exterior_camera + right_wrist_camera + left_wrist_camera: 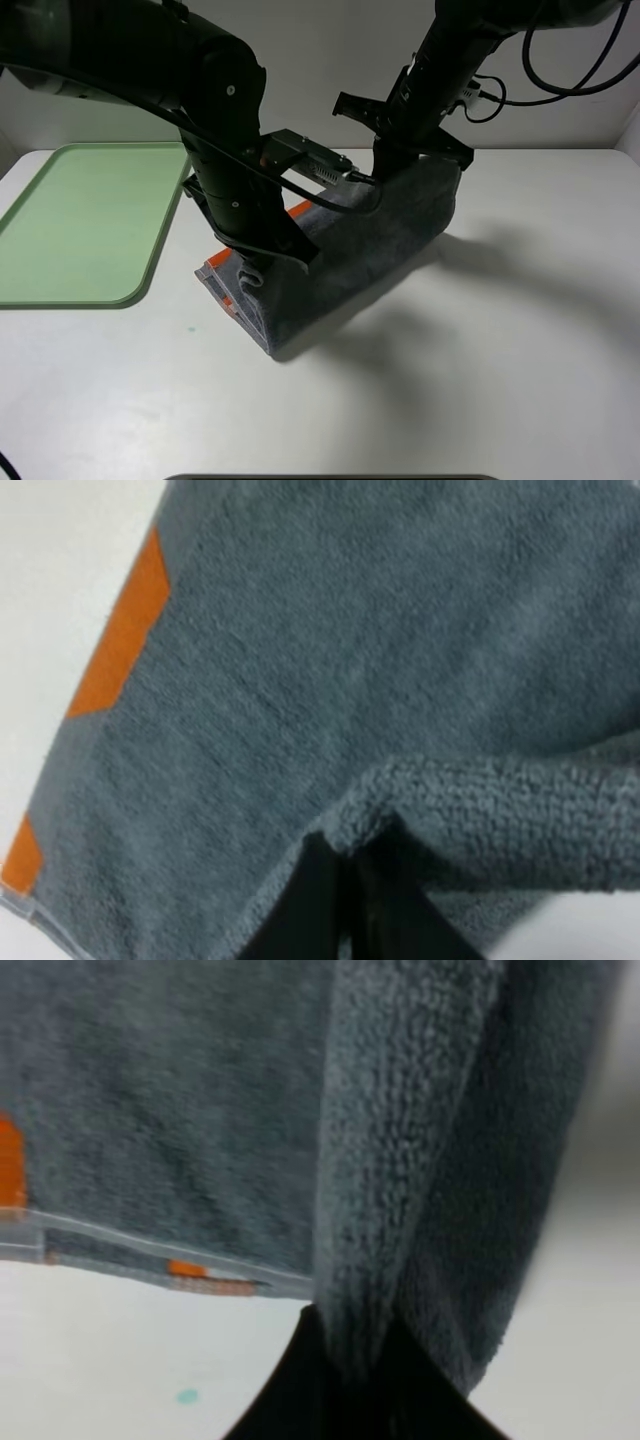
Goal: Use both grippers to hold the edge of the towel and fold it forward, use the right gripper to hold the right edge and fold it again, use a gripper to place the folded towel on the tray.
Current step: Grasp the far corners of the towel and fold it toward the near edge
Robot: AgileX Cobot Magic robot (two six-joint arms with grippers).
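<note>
The dark grey towel point(350, 250) hangs raised between both grippers, its lower part with the orange stripes point(215, 275) resting on the white table. My left gripper point(250, 268) is shut on the towel's near left part; in the left wrist view its black fingers point(300, 1390) pinch a bunched fold of the towel point(400, 1160). My right gripper point(415, 165) is shut on the towel's upper right edge; in the right wrist view its fingers point(320, 900) clamp a rolled fold of the cloth point(480, 810). The light green tray point(40, 285) lies at the far left, nothing on it.
White table point(500, 350) extends to the right and front of the towel. Black cables point(570, 60) loop by the right arm against the back wall. A dark strip point(330, 477) runs along the table's front edge. A small teal speck point(188, 327) marks the table.
</note>
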